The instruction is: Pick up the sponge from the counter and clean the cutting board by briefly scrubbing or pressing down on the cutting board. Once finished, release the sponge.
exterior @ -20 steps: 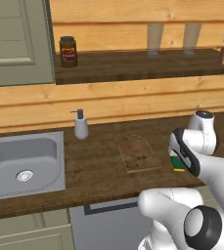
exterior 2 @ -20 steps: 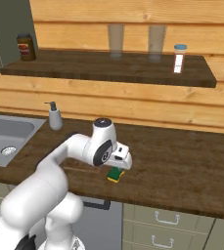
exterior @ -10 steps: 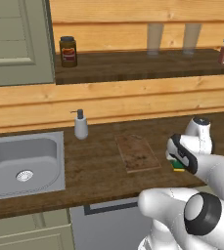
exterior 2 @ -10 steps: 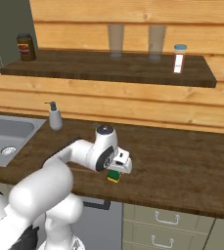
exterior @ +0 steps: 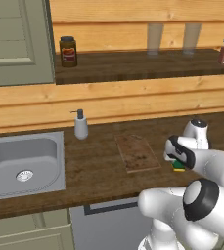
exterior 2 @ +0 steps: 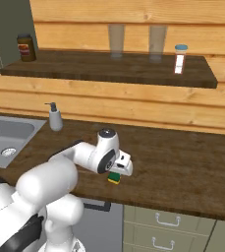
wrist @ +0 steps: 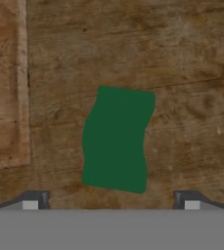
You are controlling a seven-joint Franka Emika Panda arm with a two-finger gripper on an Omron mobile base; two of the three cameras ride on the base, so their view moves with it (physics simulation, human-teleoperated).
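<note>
In the hand view I see my pincer (wrist: 111,201) spread wide and holding nothing, its two tips at the bottom of the frame on either side of the sponge (wrist: 117,139), which lies flat on the worktop (wrist: 191,73) at centre. The board (wrist: 3,83) fills the left edge, just beside the sponge but apart from it.

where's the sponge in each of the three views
Left base view: sponge at right of centre, just under the gripper, right of the cutting board.
Right base view: sponge just below centre, under the hand.
Hand view: sponge at centre.
Shared landmark: soap dispenser in both base views.
</note>
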